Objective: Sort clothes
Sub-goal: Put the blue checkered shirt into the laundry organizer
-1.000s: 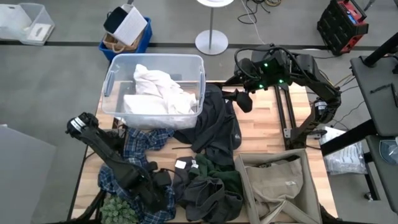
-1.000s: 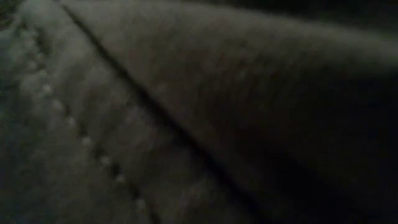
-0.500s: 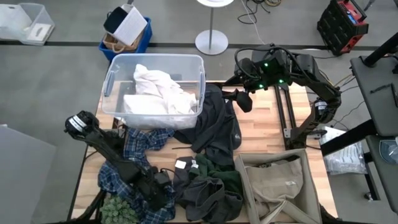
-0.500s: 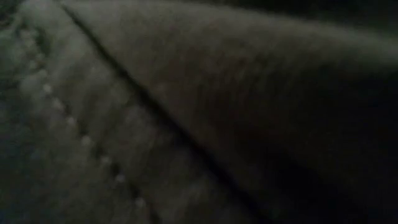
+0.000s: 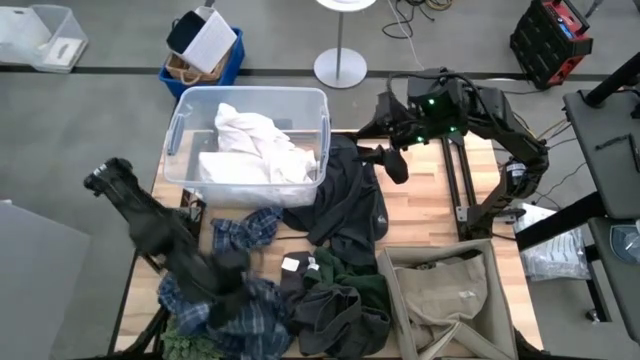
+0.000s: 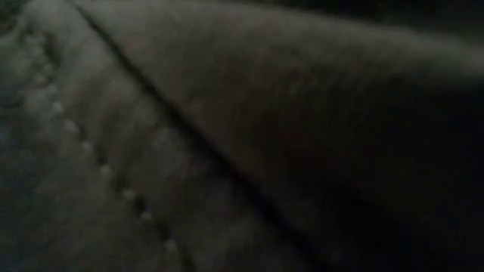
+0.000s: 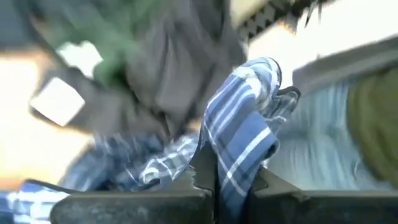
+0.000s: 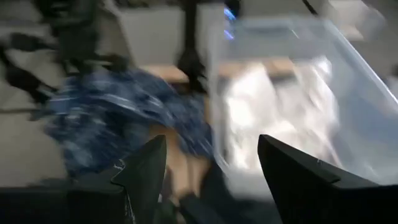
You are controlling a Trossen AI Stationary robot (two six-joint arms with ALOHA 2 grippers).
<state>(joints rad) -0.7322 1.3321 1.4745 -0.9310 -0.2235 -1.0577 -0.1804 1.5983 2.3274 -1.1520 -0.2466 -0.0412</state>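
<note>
Plaid shirt (image 7: 239, 140) sat clamped in the left gripper (image 7: 214, 177) at seven o'clock, mid-pickup; next came lifting it free, right gripper (image 8: 208, 165) spread at one o'clock

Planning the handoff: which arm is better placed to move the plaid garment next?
Left. Its gripper is shut on the plaid garment. The right gripper hangs open, empty, by the clear bin.

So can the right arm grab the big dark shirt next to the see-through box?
Probably yes. The right gripper hangs just past the dark garment, its fingers open, and nothing lies between them. The left gripper is busy, shut on the plaid shirt.
</note>
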